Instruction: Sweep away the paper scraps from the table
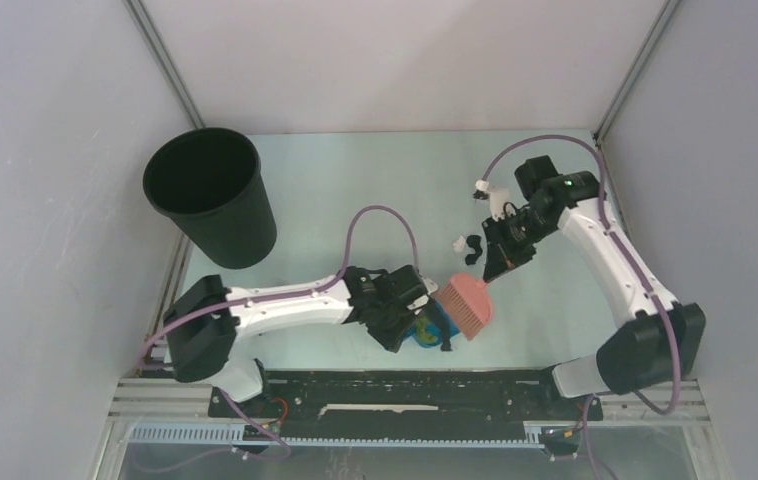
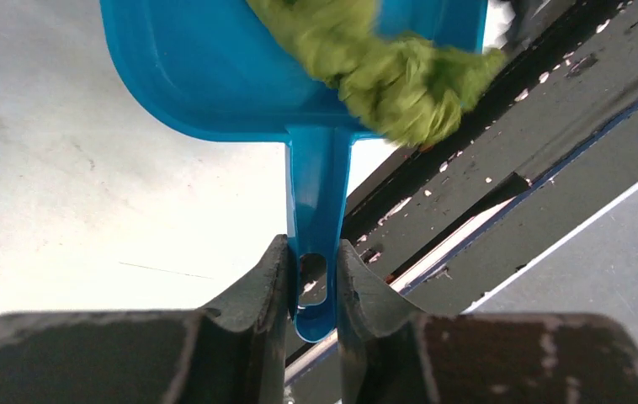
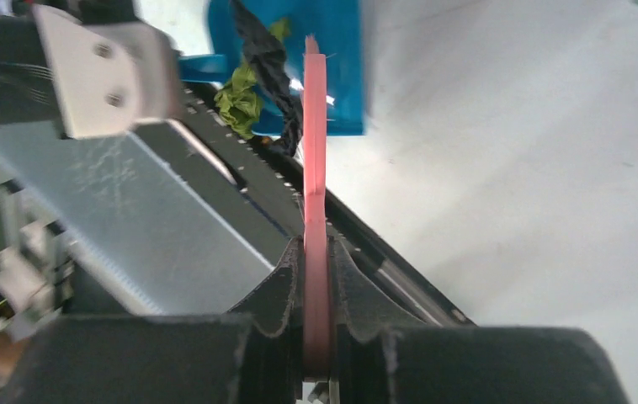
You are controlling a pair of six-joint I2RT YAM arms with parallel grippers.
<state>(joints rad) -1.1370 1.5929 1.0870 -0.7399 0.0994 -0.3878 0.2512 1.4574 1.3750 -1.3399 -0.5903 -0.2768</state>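
My left gripper (image 2: pixel 313 278) is shut on the handle of the blue dustpan (image 2: pixel 299 76), which rests on the table (image 1: pixel 355 180) near its front edge. A green paper scrap (image 2: pixel 391 76) lies in the pan, and a black one (image 3: pixel 269 59) beside a green one (image 3: pixel 240 101) shows in the right wrist view. My right gripper (image 3: pixel 317 261) is shut on the pink brush (image 3: pixel 316 168), whose bristle head (image 1: pixel 467 305) stands at the pan's mouth (image 1: pixel 433 325). A white scrap (image 1: pixel 458 243) and a black scrap (image 1: pixel 473 245) lie on the table just behind the brush.
A tall black bin (image 1: pixel 210 195) stands at the back left. A black rail (image 1: pixel 405 385) runs along the table's near edge, right beside the dustpan. Grey-white walls close in the table on three sides.
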